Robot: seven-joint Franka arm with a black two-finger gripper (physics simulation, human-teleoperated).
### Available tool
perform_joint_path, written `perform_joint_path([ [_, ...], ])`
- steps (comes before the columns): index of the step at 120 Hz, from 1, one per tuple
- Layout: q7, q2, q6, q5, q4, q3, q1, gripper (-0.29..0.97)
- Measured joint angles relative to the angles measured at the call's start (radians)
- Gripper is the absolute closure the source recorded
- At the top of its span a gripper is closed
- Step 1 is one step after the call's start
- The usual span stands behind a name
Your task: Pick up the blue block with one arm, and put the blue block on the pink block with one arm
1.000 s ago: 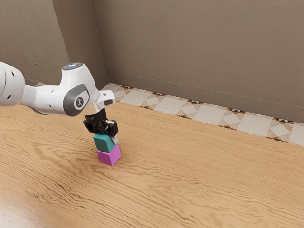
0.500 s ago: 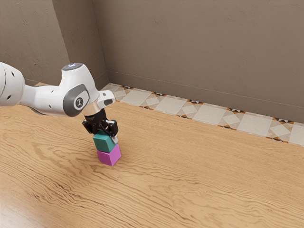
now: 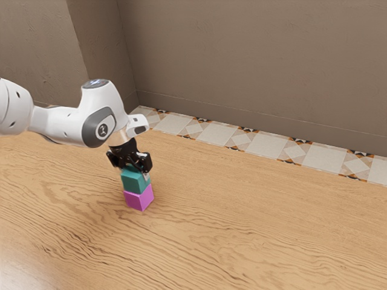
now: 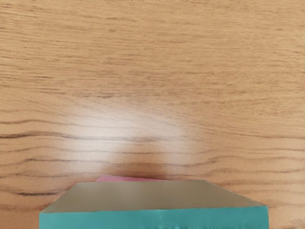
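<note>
Lifted slightly, end effector [image 3: 133,170] hangs directly over blue block [image 3: 134,180] resting on pink block [image 3: 139,198]; grasp state unclear.

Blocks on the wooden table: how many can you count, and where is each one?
2. The pink block rests on the table; the blue block sits stacked on top of it.

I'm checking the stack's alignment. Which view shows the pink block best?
Exterior view: the pink block shows two side faces, directly under the blue block. The wrist view catches a thin pink strip past the blue block's top.
</note>
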Motion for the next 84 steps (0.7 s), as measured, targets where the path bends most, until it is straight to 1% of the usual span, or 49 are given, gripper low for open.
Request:
perform_joint_path([
  [13, 0.009, 0.0, -0.001, 0.004, 0.013, -0.002, -0.01, 0.2],
  [28, 0.017, -0.017, -0.001, 0.007, 0.018, -0.006, -0.012, 0.11],
  [42, 0.024, -0.095, -0.019, 0.009, 0.02, -0.009, -0.011, 0.07],
  [47, 0.027, -0.13, -0.044, 0.008, 0.046, -0.012, -0.008, 0.05],
  [52, 0.031, -0.163, -0.084, 0.008, 0.089, -0.017, -0.006, 0.04],
  [59, 0.042, -0.213, -0.178, 0.001, 0.16, -0.02, -0.004, 0.03],
  [68, 0.057, -0.288, -0.317, -0.007, 0.191, -0.019, 0.001, 0.02],
  [79, 0.088, -0.316, -0.468, -0.046, 0.212, -0.018, 0.004, 0.02],
  [84, 0.102, -0.317, -0.543, -0.044, 0.247, -0.022, 0.01, 0.01],
])
